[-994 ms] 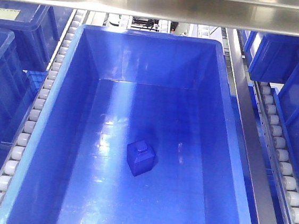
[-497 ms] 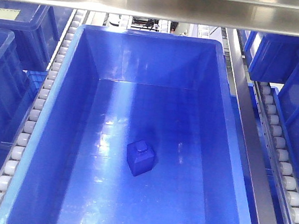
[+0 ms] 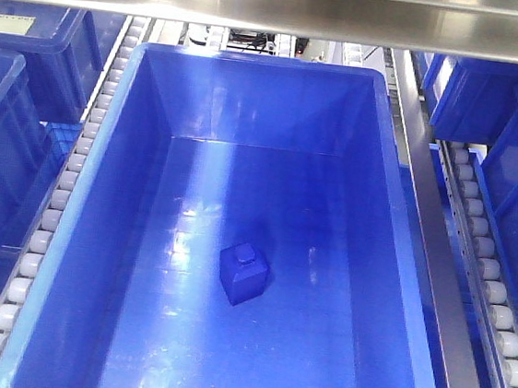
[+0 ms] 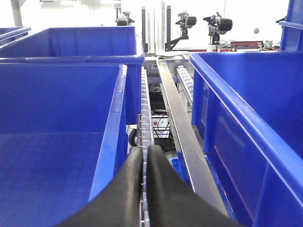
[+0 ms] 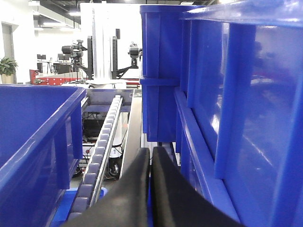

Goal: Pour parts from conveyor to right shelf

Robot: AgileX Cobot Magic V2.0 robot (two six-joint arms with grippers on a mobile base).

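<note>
Parts are represented by one small dark-blue plastic cube-shaped block (image 3: 243,273) with a square knob on top, seen lying on the floor of a large blue rectangular plastic bin (image 3: 85,259), slightly near of its middle and clear of all four walls. The bin is carried on the conveyor, between rows of small grey rollers (image 3: 52,219) and beneath a steel crossbar (image 3: 279,6). Further blue bins (image 3: 511,174) are ranged on both sides. The left gripper (image 4: 145,153) is seen with its black fingers pressed together, empty, over a roller track between two bins. The right gripper (image 5: 150,155) is likewise closed on nothing, beside stacked blue bins (image 5: 161,71).
</note>
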